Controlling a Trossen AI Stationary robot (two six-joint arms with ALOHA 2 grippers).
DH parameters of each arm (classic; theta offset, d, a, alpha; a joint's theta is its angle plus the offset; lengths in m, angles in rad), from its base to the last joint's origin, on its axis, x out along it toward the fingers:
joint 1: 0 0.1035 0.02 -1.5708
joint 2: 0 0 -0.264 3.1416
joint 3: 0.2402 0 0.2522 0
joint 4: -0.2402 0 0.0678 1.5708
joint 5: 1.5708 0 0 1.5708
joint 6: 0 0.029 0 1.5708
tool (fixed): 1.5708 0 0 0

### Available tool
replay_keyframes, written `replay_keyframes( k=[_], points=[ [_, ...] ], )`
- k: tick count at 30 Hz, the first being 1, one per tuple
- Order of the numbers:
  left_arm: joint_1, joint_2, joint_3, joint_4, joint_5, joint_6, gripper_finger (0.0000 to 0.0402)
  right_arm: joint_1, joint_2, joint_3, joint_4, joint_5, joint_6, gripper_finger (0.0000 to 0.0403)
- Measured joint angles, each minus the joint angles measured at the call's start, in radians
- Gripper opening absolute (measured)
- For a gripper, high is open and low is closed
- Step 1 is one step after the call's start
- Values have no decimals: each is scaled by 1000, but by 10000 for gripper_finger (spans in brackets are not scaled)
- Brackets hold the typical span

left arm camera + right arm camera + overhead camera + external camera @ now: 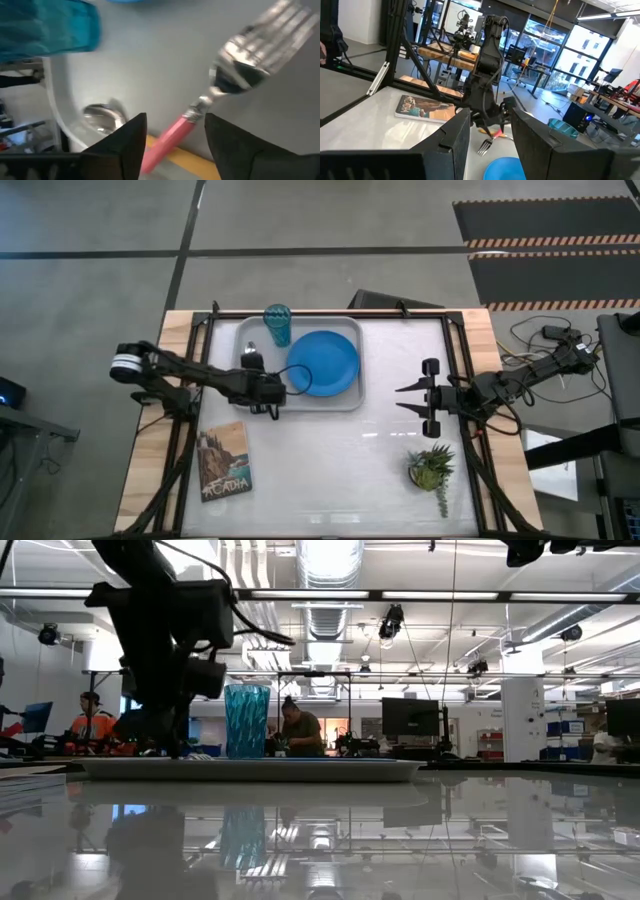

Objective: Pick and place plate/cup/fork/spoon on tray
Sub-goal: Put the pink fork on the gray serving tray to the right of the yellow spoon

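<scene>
The grey tray (345, 402) holds the blue plate (325, 363) and the teal cup (277, 324), which stands upright in its far part. My left gripper (250, 362) points down over the tray's left part. In the left wrist view it (176, 117) is open, with the pink-handled fork (235, 65) running out between its fingers. The fork crosses over the orange handle (192, 161) of the spoon, whose bowl (102, 117) lies by the tray's rim. My right gripper (400, 398) is open and empty, right of the tray. My left gripper stands open on either side of the fork's pink handle (172, 135), coming from above. The handle's free end runs up to the inner edge of one finger (135, 147). I cannot tell whether they touch.
A book (224, 461) lies near the table's near left corner. A small potted plant (432, 467) stands at the near right. Bare white tabletop (340, 460) lies between them. People sit at desks in the room beyond the table.
</scene>
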Motion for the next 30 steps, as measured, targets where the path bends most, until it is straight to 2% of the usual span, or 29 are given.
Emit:
replay_keyframes(
  k=[6,13,21,24,30],
  points=[
    [0,0,-1,-6,91,0,185,0,0,0,-8,0,0,132],
    [45,-13,-14,1,94,3,185,0,0,0,-8,0,-7,132],
    [77,-4,-71,105,97,34,181,0,0,0,-9,3,-14,132],
    [77,-4,-72,108,98,39,160,0,0,0,-11,22,-14,132],
    [79,-4,-74,110,97,54,87,0,0,0,-14,27,-17,132]
  ],
)
